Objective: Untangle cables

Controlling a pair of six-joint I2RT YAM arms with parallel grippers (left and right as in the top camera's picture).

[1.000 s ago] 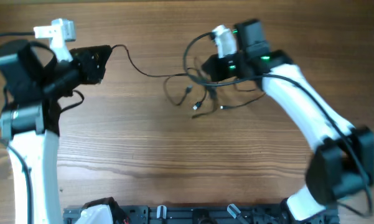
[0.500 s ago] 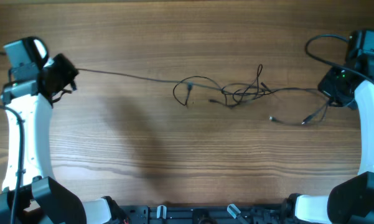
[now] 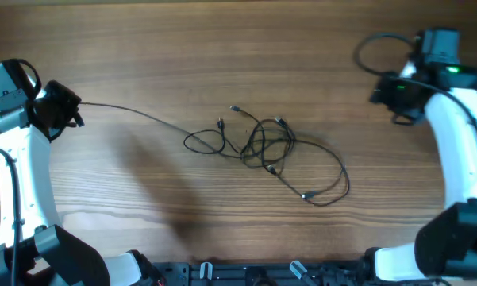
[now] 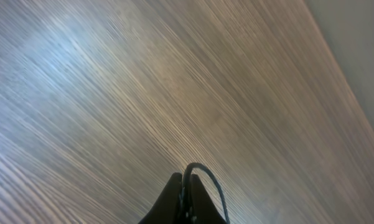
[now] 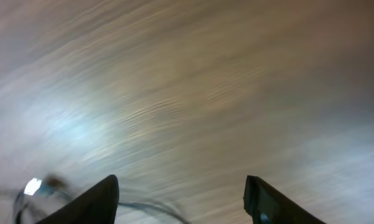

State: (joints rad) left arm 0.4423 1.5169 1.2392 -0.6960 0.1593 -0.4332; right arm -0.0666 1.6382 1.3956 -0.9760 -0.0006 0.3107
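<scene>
- The slack loop [image 3: 336,184] of the cables [image 3: 258,144] now lies just right of centre, low on the worktop [image 3: 127,230]. Half a second ago that end was drawn out toward the right edge.
- At mid-frame the cables sit as a loose knot with a few plug tips poking out above it. The stretched line has sprung back into a heap.
- One strand [image 3: 135,116] runs from the knot up to the left edge, where the left jaws are closed on it. The left wrist view shows it curling out of the shut tips.
- At upper right the right jaws have just opened and hold nothing, with loose cable low in the frame in the right wrist view.
- Judged from this, the two-sided pull loosened the knot without freeing it. The right side probably needs a fresh grip on another end.
</scene>
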